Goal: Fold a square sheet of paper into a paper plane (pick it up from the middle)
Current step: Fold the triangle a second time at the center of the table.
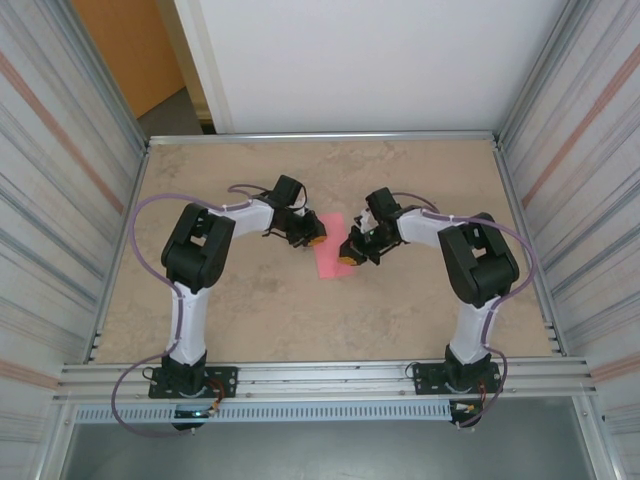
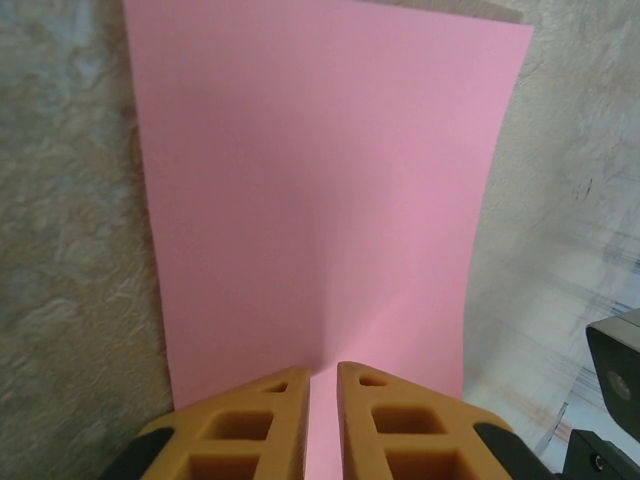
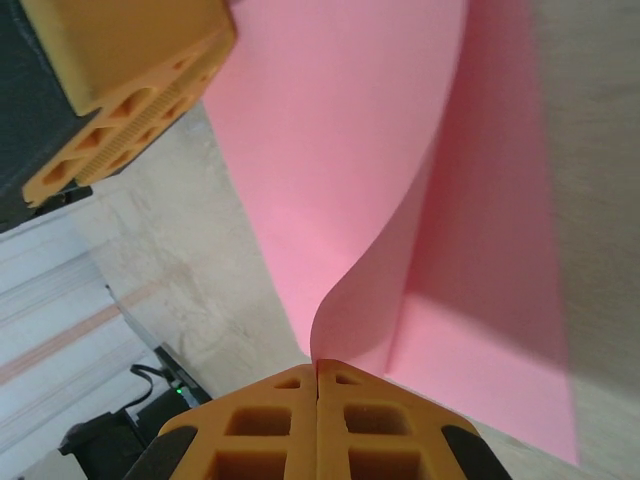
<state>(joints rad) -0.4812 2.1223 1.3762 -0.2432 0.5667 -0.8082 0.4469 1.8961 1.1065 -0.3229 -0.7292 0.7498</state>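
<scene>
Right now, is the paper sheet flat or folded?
Partly curled over: the right gripper pinches one edge of the sheet, lifting it in a curve; the rest lies flat.

The square sheet of paper (image 1: 330, 260) is plain pink, unmarked, lying at the centre of the top view. Its lower edge in my right wrist view curls up, pinched in my right gripper (image 3: 317, 368); the right part lies flat.

Readable text: none.
Labels, brands: none legible in the overhead or wrist views.
Numbers, signs: none legible.
</scene>
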